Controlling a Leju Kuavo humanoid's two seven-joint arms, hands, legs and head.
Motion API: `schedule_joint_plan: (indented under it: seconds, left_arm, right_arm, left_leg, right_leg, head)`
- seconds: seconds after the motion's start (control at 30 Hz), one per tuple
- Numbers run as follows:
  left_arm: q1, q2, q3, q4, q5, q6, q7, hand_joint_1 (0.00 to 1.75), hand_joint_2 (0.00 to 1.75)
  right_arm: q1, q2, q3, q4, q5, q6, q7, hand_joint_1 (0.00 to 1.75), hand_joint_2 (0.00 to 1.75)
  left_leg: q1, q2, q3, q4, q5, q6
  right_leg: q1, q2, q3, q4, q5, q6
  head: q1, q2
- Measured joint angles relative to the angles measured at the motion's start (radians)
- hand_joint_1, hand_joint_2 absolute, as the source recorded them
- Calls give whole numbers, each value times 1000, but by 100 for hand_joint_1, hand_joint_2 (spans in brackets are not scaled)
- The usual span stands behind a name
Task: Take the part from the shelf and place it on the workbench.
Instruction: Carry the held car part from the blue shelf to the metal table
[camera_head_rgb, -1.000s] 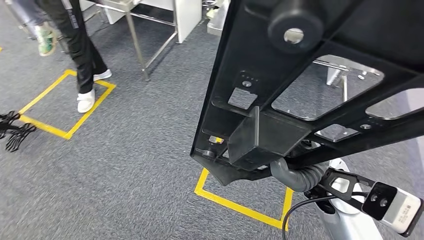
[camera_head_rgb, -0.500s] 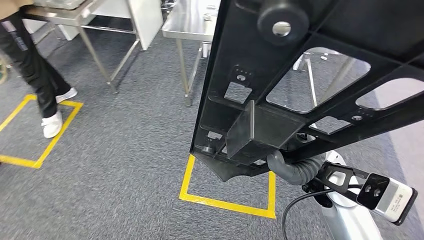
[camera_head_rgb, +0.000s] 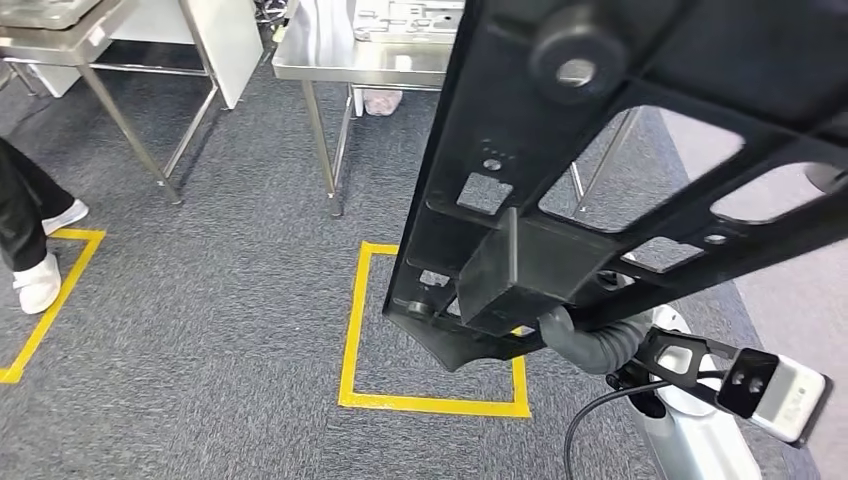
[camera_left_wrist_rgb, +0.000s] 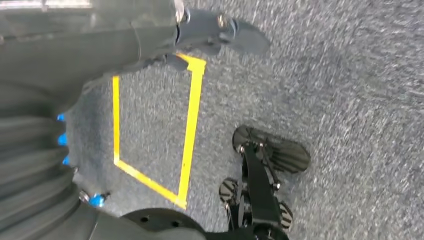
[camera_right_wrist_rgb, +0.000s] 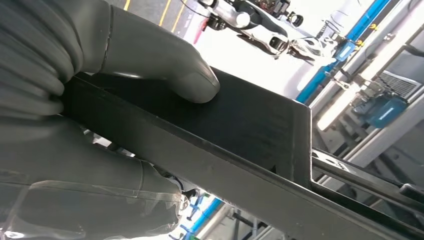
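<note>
The right hand (camera_right_wrist_rgb: 75, 115) is clamping the black part (camera_head_rgb: 620, 180), its long axis pointing at the steel counter (camera_head_rgb: 360, 60) at 12 o'clock.

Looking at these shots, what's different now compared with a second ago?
The whole head view has shifted, so the robot itself turned or walked: the steel workbench now lies nearer ahead, the yellow floor square sits almost underfoot, and the person has slipped to the picture's left edge. Unchanged: the right hand still grips the black part.
</note>
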Motion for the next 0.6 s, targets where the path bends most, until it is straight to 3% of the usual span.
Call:
schedule_joint_plan:
  seconds: [0.07,0.13,0.2,0.27,0.33,0.43,0.47,0.5,0.6]
  left_arm:
    - [-1,0,0,0,0,-7,0,0,175]
    - [-2,-1,0,0,0,-10,-1,0,175]
    - [-2,-2,0,0,0,-11,-2,0,175]
    - [-2,-2,0,0,-1,-11,-3,0,175]
    - [-2,-2,0,0,-3,-11,-3,0,175]
    - [1,-2,0,0,-6,-11,-3,0,175]
    - [3,-2,0,0,-6,-11,-3,0,175]
    - [5,-2,0,0,-7,-11,-4,0,175]
    - [6,-1,0,0,-9,-11,-6,0,175]
  right_arm:
    - [-1,0,2,7,0,7,2,175,175]
    - [-4,1,3,12,0,12,5,175,175]
    - [-5,3,4,17,2,13,7,175,175]
    - [-4,4,4,21,6,14,10,175,175]
    - [-4,6,4,24,9,14,12,175,175]
    - [-1,13,5,30,13,15,14,175,175]
    - [0,14,5,33,15,14,14,175,175]
    - [1,16,6,35,18,14,15,175,175]
    - [1,20,6,40,22,14,15,175,175]
  left_leg:
    - [0,7,5,0,-3,-4]
    - [-3,9,8,1,-7,-13]
    - [-5,11,9,0,-9,-25]
    - [-4,10,9,5,-16,-36]
    - [-3,-1,-18,69,-52,-43]
    - [-2,-14,-127,269,-125,-48]
    - [-2,-15,-150,299,-122,-48]
    - [-2,-15,-154,289,-99,-47]
    - [-5,-20,-78,94,17,-34]
  right_leg:
    - [3,-8,75,-139,63,-9]
    - [11,-18,129,-243,90,-23]
    - [18,-19,136,-260,87,-34]
    - [14,-14,142,-267,89,-45]
    - [9,-10,152,-276,90,-57]
    - [12,-2,159,-275,84,-66]
    - [14,2,162,-274,81,-67]
    - [14,6,166,-273,77,-67]
    - [18,15,182,-268,61,-62]
  head:
    - [0,0]
    - [-1,0]
    - [-1,0]
    - [-1,0]
    - [-3,0]
    - [-5,0]
    - [-5,0]
    - [-5,0]
    - [-5,0]
